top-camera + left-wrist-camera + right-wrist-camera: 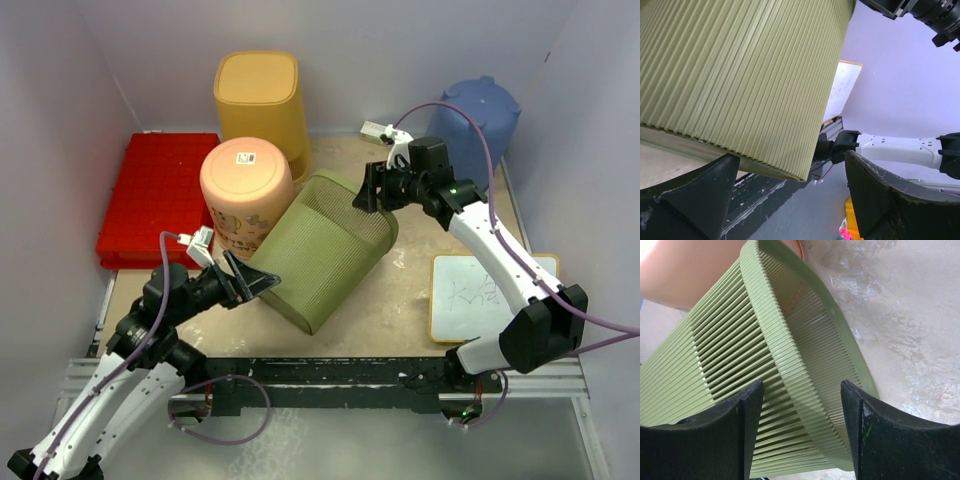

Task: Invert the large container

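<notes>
The large container (325, 250), an olive-green ribbed bin, lies tilted on its side in the middle of the table, with its open mouth toward the back right and its base toward the front left. My left gripper (255, 282) is open at the base's lower edge. In the left wrist view the ribbed wall (740, 75) fills the upper left of the frame, and the bin's bottom corner sits between the spread jaws of the left gripper (790, 167). My right gripper (366, 192) is open astride the rim (790, 355). The jaws of the right gripper (801, 392) are up against the bin, with that rim between them.
A peach container (245, 190) stands upside down against the green bin's left side. Behind it is a yellow bin (260, 100). A blue container (480, 120) sits at the back right, a red crate (160, 195) at the left and a whiteboard (490, 295) at the front right.
</notes>
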Robot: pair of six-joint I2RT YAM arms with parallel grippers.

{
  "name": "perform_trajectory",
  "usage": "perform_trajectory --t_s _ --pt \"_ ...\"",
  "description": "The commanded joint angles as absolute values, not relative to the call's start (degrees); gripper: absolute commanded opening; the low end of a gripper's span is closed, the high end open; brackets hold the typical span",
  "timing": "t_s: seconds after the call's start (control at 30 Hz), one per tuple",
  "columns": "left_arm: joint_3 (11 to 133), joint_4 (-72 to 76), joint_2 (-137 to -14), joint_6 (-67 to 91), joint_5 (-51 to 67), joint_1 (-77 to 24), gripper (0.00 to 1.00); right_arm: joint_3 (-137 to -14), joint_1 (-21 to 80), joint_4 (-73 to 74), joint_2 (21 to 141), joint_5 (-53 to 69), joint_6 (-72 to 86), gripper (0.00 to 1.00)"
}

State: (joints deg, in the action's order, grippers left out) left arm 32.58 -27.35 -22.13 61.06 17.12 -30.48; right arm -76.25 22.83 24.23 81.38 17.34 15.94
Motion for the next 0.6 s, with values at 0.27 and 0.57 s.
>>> perform_trajectory --t_s 0.27,0.57 --pt "41.89 -5.07 -35.11 59.56 20.36 -30.23 0.83 -75.76 22.94 27.86 82.09 15.70 14.52 0.67" --pt "50.34 -1.67 -40.21 57.29 20.97 -30.35 0.83 -76.20 22.85 29.69 80.52 9.38 13.14 0.67"
